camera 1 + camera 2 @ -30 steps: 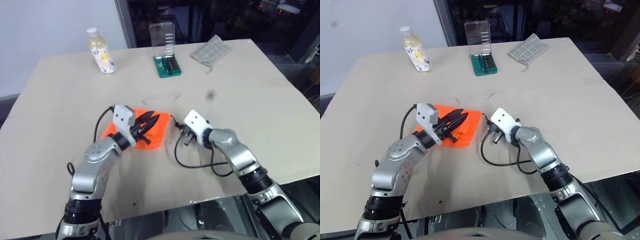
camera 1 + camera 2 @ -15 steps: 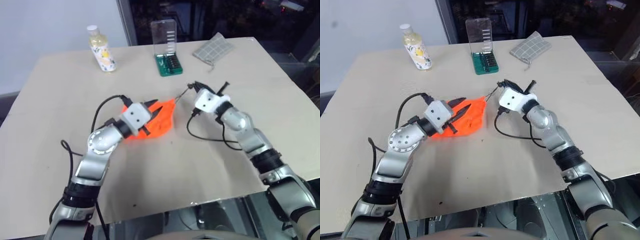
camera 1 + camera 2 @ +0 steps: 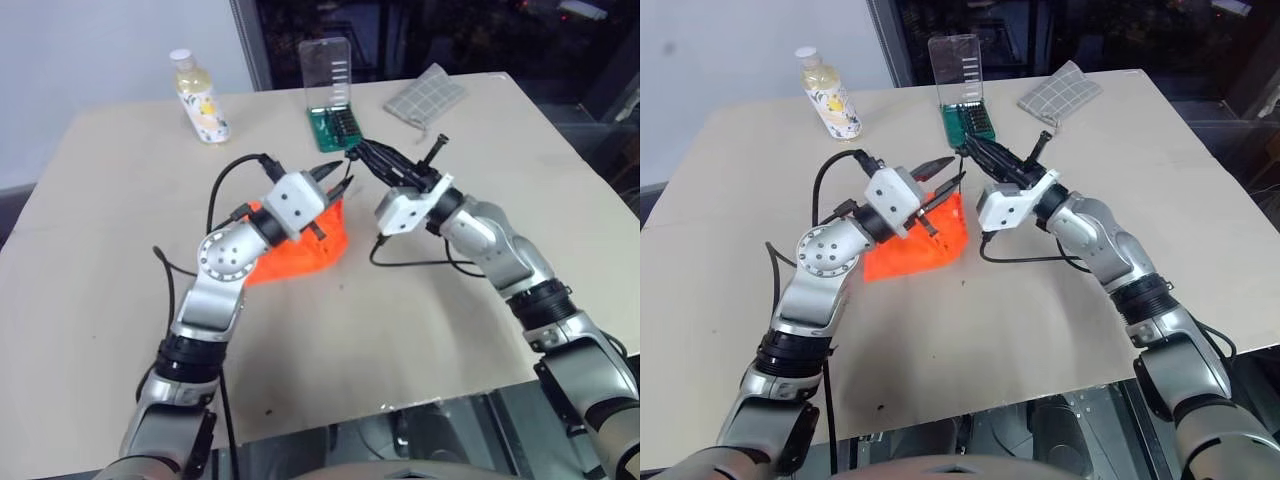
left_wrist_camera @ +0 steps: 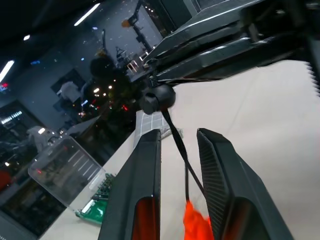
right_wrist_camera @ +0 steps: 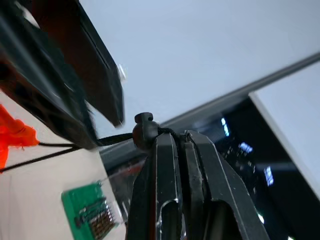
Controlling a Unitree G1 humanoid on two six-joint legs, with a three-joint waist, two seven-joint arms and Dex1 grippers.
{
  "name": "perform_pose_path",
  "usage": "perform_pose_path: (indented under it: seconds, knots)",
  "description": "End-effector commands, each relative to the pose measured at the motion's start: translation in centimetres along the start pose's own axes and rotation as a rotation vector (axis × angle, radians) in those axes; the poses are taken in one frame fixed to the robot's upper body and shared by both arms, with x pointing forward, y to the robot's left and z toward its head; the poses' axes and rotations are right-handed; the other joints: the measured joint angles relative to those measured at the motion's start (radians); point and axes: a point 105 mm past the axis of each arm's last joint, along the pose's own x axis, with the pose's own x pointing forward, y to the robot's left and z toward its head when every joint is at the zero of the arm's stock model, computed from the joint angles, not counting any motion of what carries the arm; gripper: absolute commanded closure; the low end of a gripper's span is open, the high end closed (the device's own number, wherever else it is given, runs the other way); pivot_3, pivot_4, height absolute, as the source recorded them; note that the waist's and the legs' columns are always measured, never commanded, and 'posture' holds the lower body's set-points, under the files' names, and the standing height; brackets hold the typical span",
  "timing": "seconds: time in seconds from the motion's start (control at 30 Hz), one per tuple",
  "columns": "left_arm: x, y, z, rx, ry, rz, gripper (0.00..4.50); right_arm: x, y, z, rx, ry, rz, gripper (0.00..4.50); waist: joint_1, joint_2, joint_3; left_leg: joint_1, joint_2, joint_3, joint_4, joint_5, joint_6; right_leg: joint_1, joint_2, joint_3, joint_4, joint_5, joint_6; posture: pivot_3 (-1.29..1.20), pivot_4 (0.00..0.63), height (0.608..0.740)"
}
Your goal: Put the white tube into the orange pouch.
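Orange pouch (image 3: 922, 240): soft fabric, lifted partly off the counter (image 3: 1060, 330), lower edge resting on it, upper corner drawn up between the two hands. Left hand (image 3: 940, 180): fingers a narrow way apart, gripping nothing, with the dark cord (image 4: 180, 150) running up between them. Right hand (image 3: 978, 152): fingers pressed shut on that cord, just beyond its round black toggle (image 5: 144, 132), on the side away from the pouch. White tube: cannot be seen on the counter; by judgement it already lies inside the pouch, though the frames do not prove it. Step in hand, as judged: drawing the cord to close the mouth. Next move calls for a steady pull on the cord away from the left hand while that hand closes at the cord and toggle, without tipping the pouch. Other items, at the far side of the counter: yellowish bottle (image 3: 827, 95) with white cap, label patterned but unreadable; green screwdriver-bit case (image 3: 966, 120) with clear lid raised; grey checked cloth pouch (image 3: 1059, 94). No brand or writing legible.
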Motion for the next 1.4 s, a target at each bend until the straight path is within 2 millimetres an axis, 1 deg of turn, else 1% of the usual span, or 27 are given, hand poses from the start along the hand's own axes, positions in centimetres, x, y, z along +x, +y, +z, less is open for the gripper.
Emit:
perform_pose_path:
  seconds: [0.03, 0.13, 0.23, 0.4, 0.63, 0.87, 1.1, 1.2, 1.23, 1.4]
  knots:
    - [0.2, 1.3, 2.4, -0.125, -0.084, 0.06, 3.36, 0.5, -1.0, 1.6, -0.022, -0.073, -0.039, 4.45, 0.0, 0.0, 0.0, 0.0, 0.0, 0.0, 0.0, 0.0, 0.0, 0.0, 0.0, 0.0, 0.0, 0.0, 0.0, 0.0, 0.15, 0.74]
    - [0.3, 1.7, 2.5, -0.176, -0.087, 0.092, 3.36, 0.6, -0.8, 1.9, -0.018, -0.078, -0.037, 4.45, -0.001, 0.0, 0.0, 0.0, 0.0, 0.0, 0.0, 0.0, 0.0, 0.0, 0.0, 0.0, 0.001, 0.0, 0.0, 0.0, 0.15, 0.74]
    - [0.4, 1.6, 2.6, -0.203, -0.096, 0.093, 3.36, 0.8, -0.6, 2.1, -0.006, -0.08, -0.038, 4.45, -0.001, 0.0, 0.0, 0.001, 0.0, -0.001, 0.0, 0.0, 0.0, 0.0, 0.001, 0.001, 0.001, 0.0, 0.0, 0.0, 0.15, 0.74]
    - [0.6, 1.3, 3.5, -0.232, -0.136, 0.086, 3.36, 0.9, 0.0, 2.3, 0.014, -0.076, -0.028, 4.45, -0.001, 0.0, 0.0, 0.001, 0.0, -0.002, 0.0, 0.0, 0.0, 0.0, 0.0, 0.001, 0.001, 0.0, 0.0, 0.0, 0.15, 0.74]
    - [0.4, 0.1, 3.9, -0.239, -0.146, 0.024, 3.36, 0.8, 0.0, 1.6, 0.001, -0.046, -0.025, 4.45, -0.001, 0.0, 0.0, 0.001, 0.0, -0.002, 0.0, 0.0, 0.0, 0.0, 0.001, 0.002, 0.001, 0.0, 0.0, 0.0, 0.15, 0.74]
    - [0.3, 0.1, 4.1, -0.229, -0.153, 0.018, 3.36, 0.6, 0.3, 0.9, -0.008, -0.022, -0.014, 4.45, -0.001, 0.0, 0.0, 0.002, 0.0, -0.001, 0.0, 0.0, 0.0, 0.0, 0.001, 0.002, 0.002, 0.0, 0.0, 0.0, 0.15, 0.74]
    - [0.1, 0.2, 3.8, -0.205, -0.146, 0.009, 3.36, 0.4, 0.2, 0.4, -0.019, -0.005, -0.013, 4.45, -0.001, 0.0, 0.0, 0.001, 0.0, 0.0, 0.0, 0.0, 0.0, 0.0, 0.001, 0.002, 0.001, 0.0, 0.0, 0.0, 0.15, 0.74]
    - [0.1, 0.2, 3.7, -0.207, -0.149, 0.014, 4.16, 0.5, 0.2, 0.3, -0.018, -0.005, -0.013, 4.5, -0.001, 0.0, 0.0, 0.002, 0.0, 0.0, 0.0, 0.0, 0.0, 0.0, 0.001, 0.002, 0.002, 0.0, 0.0, 0.0, 0.15, 0.74]
    - [0.1, 0.3, 3.7, -0.208, -0.147, 0.016, 4.29, 0.5, 0.2, 0.3, -0.018, -0.005, -0.013, 4.5, -0.001, 0.0, 0.0, 0.002, 0.0, 0.0, 0.0, 0.0, 0.0, 0.0, 0.001, 0.002, 0.002, 0.0, 0.0, 0.0, 0.15, 0.74]
    - [-0.1, 0.4, 3.5, -0.246, -0.148, 0.015, 4.29, 0.5, 0.4, 0.4, -0.016, -0.007, -0.01, 4.5, -0.001, 0.0, 0.0, 0.002, 0.0, 0.0, 0.0, 0.0, 0.0, 0.0, 0.001, 0.002, 0.002, 0.0, 0.0, 0.0, 0.15, 0.74]
